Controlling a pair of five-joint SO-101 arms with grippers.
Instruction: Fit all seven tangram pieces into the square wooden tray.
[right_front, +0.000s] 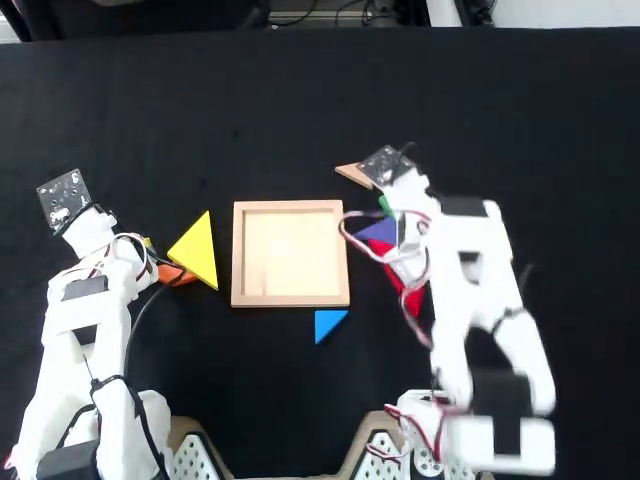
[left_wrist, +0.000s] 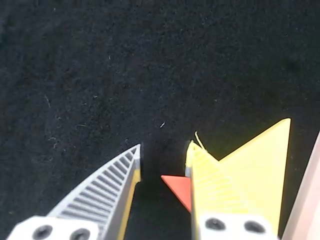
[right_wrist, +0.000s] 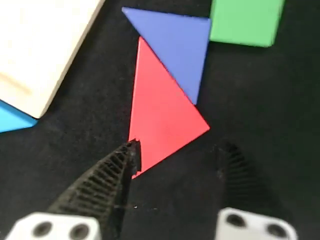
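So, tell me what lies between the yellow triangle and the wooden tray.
Nothing: a narrow strip of bare black table separates the yellow triangle from the wooden tray, as the high view shows.

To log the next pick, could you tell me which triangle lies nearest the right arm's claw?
The red triangle: its corner lies at one fingertip of the open right claw, whereas the dark blue triangle lies beyond it, farther off.
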